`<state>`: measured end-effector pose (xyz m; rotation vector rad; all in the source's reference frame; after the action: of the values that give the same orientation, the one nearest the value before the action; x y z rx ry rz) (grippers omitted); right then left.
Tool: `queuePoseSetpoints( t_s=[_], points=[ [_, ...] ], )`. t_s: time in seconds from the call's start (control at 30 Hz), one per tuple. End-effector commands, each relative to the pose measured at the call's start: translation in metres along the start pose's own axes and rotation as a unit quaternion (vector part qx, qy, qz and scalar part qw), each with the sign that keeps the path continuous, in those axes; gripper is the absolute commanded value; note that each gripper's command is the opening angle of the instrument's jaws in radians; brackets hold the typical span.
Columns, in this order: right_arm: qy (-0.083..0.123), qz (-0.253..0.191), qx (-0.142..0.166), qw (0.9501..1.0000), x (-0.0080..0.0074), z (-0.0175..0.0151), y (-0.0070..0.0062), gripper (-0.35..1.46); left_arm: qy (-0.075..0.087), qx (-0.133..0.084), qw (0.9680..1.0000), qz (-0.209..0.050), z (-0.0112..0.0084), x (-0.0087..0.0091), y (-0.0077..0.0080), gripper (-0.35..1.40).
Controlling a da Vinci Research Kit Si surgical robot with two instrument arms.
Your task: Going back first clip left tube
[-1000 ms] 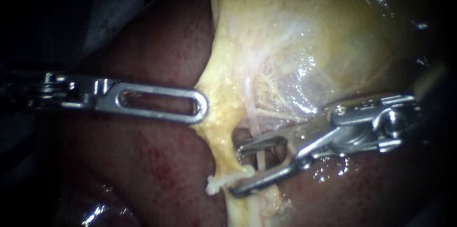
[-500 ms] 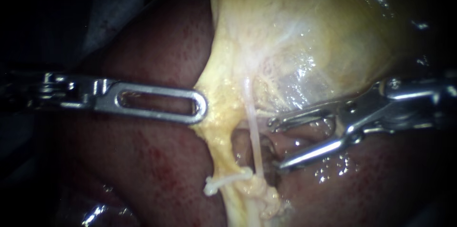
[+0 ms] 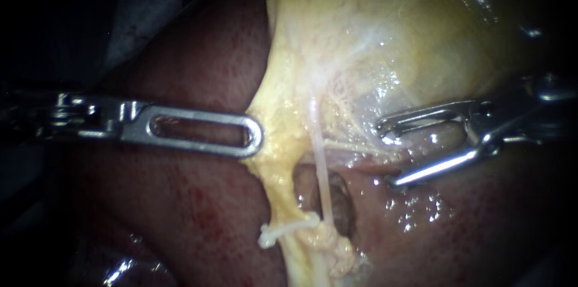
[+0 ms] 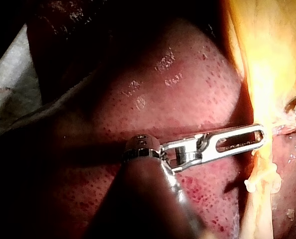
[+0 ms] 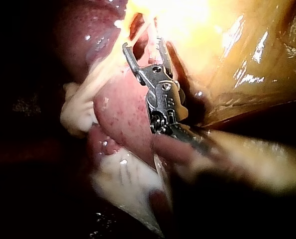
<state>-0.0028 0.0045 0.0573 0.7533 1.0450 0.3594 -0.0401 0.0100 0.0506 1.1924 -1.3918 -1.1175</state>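
End effector of the right instrument (image 3: pixel 386 154) is released: a clear gap shows between the jaws, nothing is gripped, and no loaded clip can be made out in it. It is held over the wet liver (image 3: pixel 198 203) just under the gallbladder (image 3: pixel 391 40), well apart from both tubes.

End effector of the left instrument (image 3: pixel 257 136) is clenched on the edge of the yellow tissue (image 3: pixel 274 142) below the gallbladder. That tissue is tented toward it, so traction is judged to be on.

The left tube (image 3: pixel 280 194) is stretched down from the yellow tissue. A white clip (image 3: pixel 288 227) is seen lying across its lower end, with one end sticking out over the liver. The thin pale tube (image 3: pixel 323 178) just beside it is bare, no clip on it.

Status, as a judgement — the clip is placed on the left tube and the right instrument is disengaged and clear of it, so the step is taken as nearly complete. Only the last bit of clearance toward the field's edge is left. Whether the clip is fully closed across the whole tube cannot be told from these views — its far side is hidden by tissue.
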Motion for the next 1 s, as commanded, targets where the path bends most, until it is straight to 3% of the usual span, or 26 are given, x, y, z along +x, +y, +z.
queuePoseSetpoints(
  t_s=[0.03,0.23,0.6,1.0],
  points=[
    [0.000,0.000,0.000,1.0000,0.0000,-0.0001,-0.0001,0.52,0.000,0.000,1.0000,0.000,0.0001,0.0000,0.0001,-0.35],
    [0.000,0.001,0.001,1.0000,0.0001,-0.0004,-0.0001,0.52,-0.001,-0.003,1.0000,0.004,0.0007,0.0006,0.0012,-0.35],
    [0.000,0.001,0.001,1.0000,0.0002,-0.0004,-0.0003,0.52,0.012,-0.009,0.9999,0.000,0.0034,0.0048,0.0054,-0.35],
    [0.000,0.001,0.001,1.0000,0.0002,-0.0004,-0.0003,0.52,0.014,-0.011,0.9998,0.002,0.0040,0.0051,0.0060,-0.35]
  ],
)
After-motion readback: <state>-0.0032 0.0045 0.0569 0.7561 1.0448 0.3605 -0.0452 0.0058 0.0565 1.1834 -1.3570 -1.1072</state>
